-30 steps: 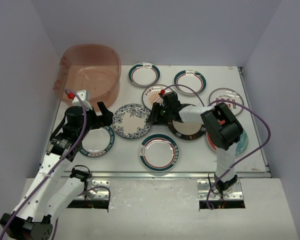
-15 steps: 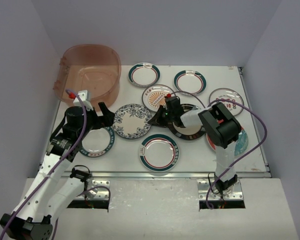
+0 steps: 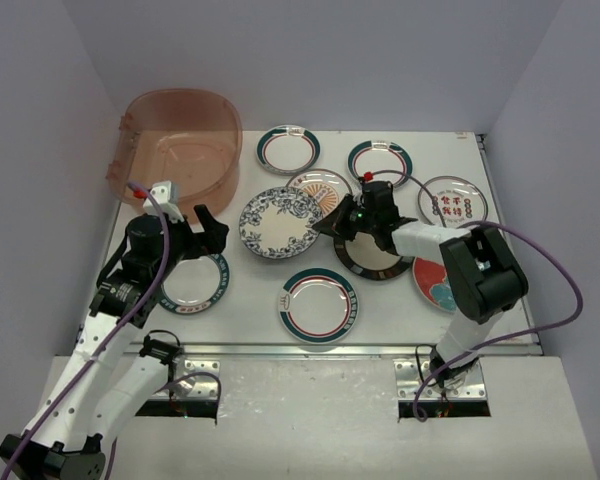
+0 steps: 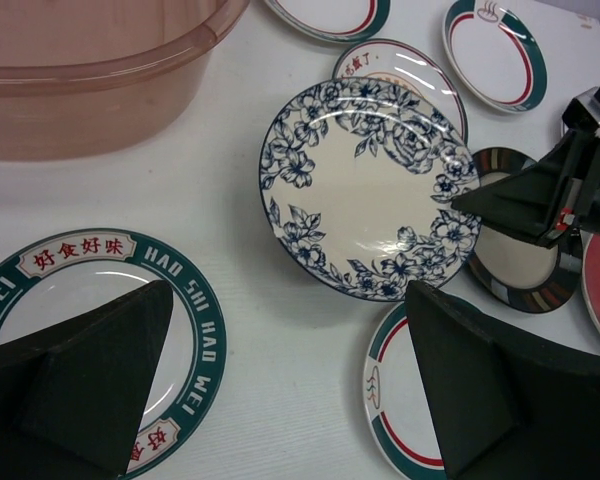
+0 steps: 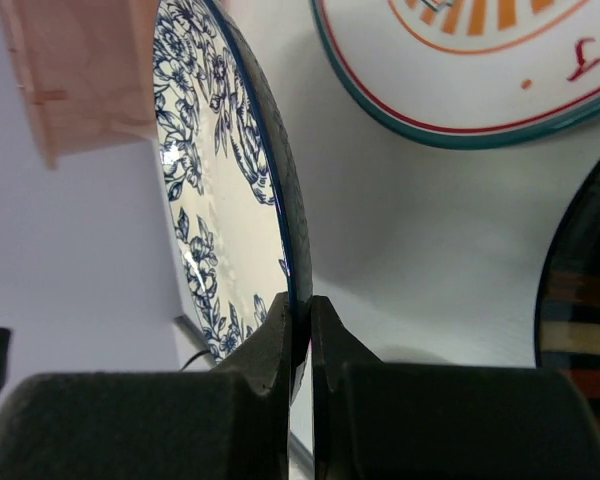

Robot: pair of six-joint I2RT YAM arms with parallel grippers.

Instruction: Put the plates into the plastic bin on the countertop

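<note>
The right claw (image 5: 302, 320) is clenched on the rim of the blue plate (image 3: 280, 222), one finger on each face. The plate is tilted and seems lifted off the desk (image 3: 250, 300), though the wrist view does not show its far edge. It sits just right of the bin (image 3: 220, 150), overlapping the orange plate (image 3: 325, 188) from above. The left claw (image 3: 212, 228) is released, fingers spread wide, and hovers over the teal plate (image 3: 190, 285) near the bin's front wall. Other plates lie flat on the desk.
</note>
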